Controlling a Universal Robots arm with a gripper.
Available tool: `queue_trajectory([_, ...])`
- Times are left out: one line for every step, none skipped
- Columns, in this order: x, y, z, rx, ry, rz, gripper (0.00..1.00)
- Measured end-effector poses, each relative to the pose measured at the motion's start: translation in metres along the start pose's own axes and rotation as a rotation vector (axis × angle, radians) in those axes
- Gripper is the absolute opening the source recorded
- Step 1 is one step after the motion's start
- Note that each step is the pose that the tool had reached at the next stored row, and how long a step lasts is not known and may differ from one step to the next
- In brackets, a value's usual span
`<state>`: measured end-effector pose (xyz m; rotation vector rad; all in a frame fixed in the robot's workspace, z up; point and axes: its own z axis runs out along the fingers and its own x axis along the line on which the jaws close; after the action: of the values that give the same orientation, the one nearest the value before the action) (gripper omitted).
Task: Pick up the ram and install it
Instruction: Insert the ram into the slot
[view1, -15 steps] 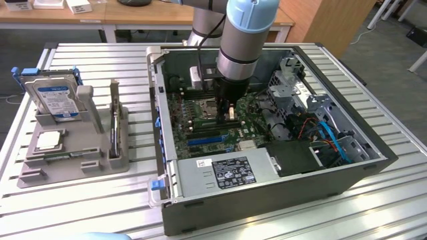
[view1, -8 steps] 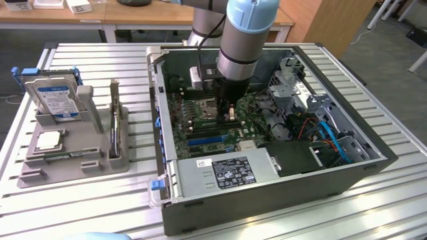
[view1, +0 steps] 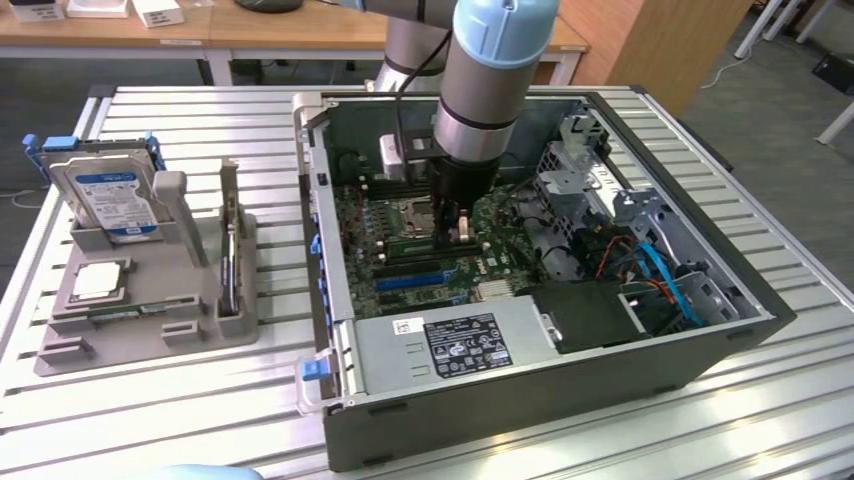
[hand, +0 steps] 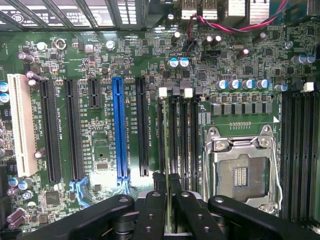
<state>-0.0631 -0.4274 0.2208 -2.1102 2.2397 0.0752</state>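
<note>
Your tool (view1: 461, 232) is down inside the open computer case (view1: 747, 300), over the motherboard (view1: 400, 250), just beside the empty CPU socket (view1: 414, 218). In the wrist view the tool (hand: 167, 182) has its two black fingers (hand: 175, 185) drawn close together on the thin top edge of the ram (hand: 165, 145), so you are holding the stick edge-on. The ram stands upright in line with the first of the black memory slots (hand: 182, 135) next to the CPU socket (hand: 242, 170), with the white slot latches (hand: 162, 92) at the far end of that bank. You cannot tell from either view whether the stick's lower edge is fully seated or only resting in the slot.

Beyond the memory bank you see the blue expansion slot (hand: 119, 127), several black ones and a white slot (hand: 19, 125).

On the slatted desk (view1: 160, 420), at the exterior view's left and well apart from the case, sits a grey parts holder (view1: 147, 330). It carries the blue-labelled hard drive (view1: 110, 195) standing upright and the square silver CPU chip (view1: 96, 282) lying flat in front of it.
</note>
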Motion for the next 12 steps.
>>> queue_trajectory([0.0000, 0.0000, 0.0002, 0.0000, 0.0000, 0.000, 0.14])
queue_trajectory([0.0000, 0.0000, 0.0004, 0.0000, -0.0001, 0.000, 0.14])
queue_trajectory([0.0000, 0.0000, 0.0006, 0.0000, 0.0000, 0.000, 0.14])
queue_trajectory([0.0000, 0.0000, 0.0008, 0.0000, -0.0001, 0.000, 0.14])
queue_trajectory([0.0000, 0.0000, 0.0011, 0.0000, -0.0001, 0.000, 0.14])
queue_trajectory([0.0001, 0.0000, 0.0013, 0.0000, -0.0001, 0.000, 0.14])
queue_trajectory([0.0001, 0.0000, 0.0016, 0.0000, -0.0001, 0.000, 0.14])
queue_trajectory([0.0001, 0.0000, 0.0018, 0.0000, 0.0000, 0.000, 0.14])
queue_trajectory([0.0002, 0.0000, 0.0021, -0.0001, 0.0000, 0.000, 0.14])
queue_trajectory([0.0002, 0.0000, 0.0024, -0.0001, 0.0001, 0.000, 0.14])
queue_trajectory([0.0002, 0.0000, 0.0027, -0.0001, 0.0001, 0.000, 0.14])
queue_trajectory([0.0002, 0.0000, 0.0029, -0.0002, 0.0001, 0.000, 0.14])
